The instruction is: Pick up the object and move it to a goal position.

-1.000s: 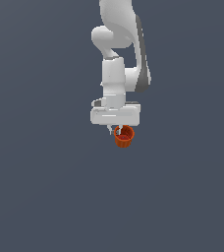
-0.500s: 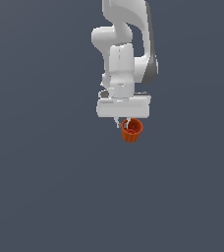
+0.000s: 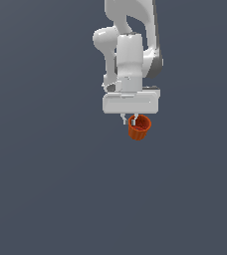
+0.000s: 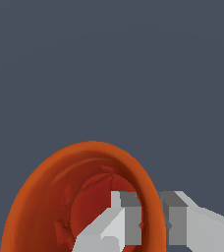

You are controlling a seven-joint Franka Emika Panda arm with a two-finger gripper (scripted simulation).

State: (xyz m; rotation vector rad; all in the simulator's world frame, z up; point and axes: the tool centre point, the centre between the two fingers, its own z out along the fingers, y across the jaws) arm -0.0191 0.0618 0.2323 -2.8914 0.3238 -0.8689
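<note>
The orange-red ribbed cup (image 3: 139,128) hangs under the white gripper (image 3: 130,119) in the exterior view, clear of the grey ground. The gripper is shut on the cup's rim: in the wrist view one finger (image 4: 115,221) sits inside the cup (image 4: 50,197) against its dark red inner wall and the other finger (image 4: 182,219) is outside the wall, with the rim pinched between them. The cup's mouth faces up toward the wrist and it is slightly tilted.
Only a plain dark grey surface (image 3: 46,189) surrounds the arm. The white arm links (image 3: 130,45) rise above the gripper toward the top of the exterior view. No goal marker shows.
The arm has carried the cup toward the exterior view's right and slightly up. The grip on the cup's rim is unchanged.
</note>
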